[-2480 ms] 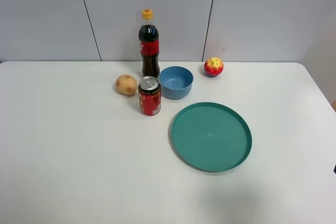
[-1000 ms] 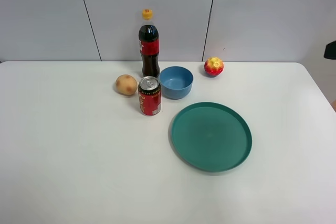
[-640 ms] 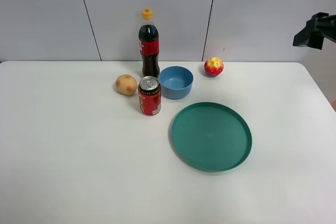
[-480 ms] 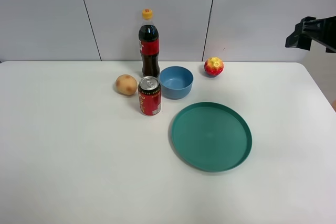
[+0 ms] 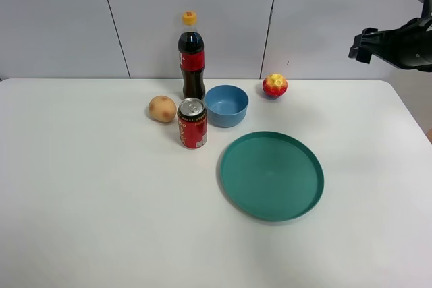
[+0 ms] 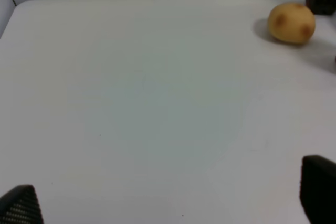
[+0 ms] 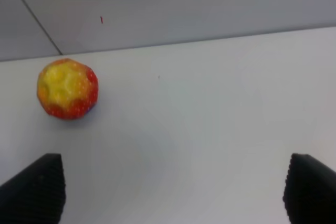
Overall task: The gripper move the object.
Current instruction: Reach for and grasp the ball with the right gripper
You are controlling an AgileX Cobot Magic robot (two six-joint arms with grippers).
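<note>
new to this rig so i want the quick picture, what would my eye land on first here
The big teal plate lies right of centre on the white table. Behind and left of it stand a cola bottle, a red can and a blue bowl, a tan round potato at their left. The red and yellow bumpy ball sits alone at the back, with the open right gripper in the air to its right.
</note>
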